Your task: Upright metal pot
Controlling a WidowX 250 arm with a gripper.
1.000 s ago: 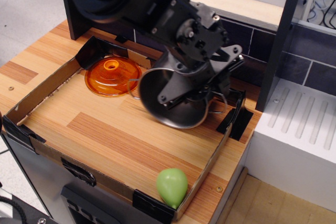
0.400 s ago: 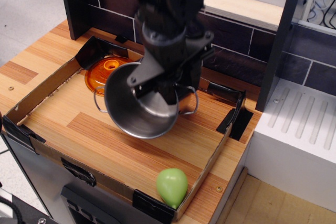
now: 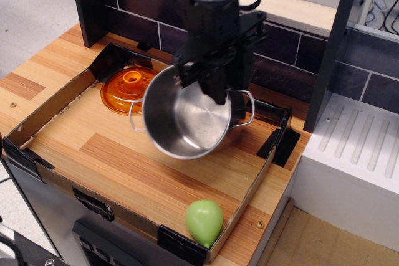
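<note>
The metal pot (image 3: 187,116) is a shiny steel cylinder with two wire loop handles. It hangs tilted above the wooden tray floor, its mouth facing up and toward the camera. My black gripper (image 3: 217,86) comes down from above and is shut on the pot's far rim, one finger inside the pot. The pot's underside is hidden.
An orange translucent domed lid (image 3: 128,88) lies at the back left of the tray, just left of the pot. A green pear-shaped object (image 3: 204,221) sits at the tray's front right corner. The cardboard tray wall (image 3: 50,107) rings the wooden floor. A dark tiled wall stands behind, a white counter at the right.
The arm has turned more upright and swung the pot from lying on its side to mouth-upward. The pot has lifted and shifted slightly right compared with 0.4 s ago.
</note>
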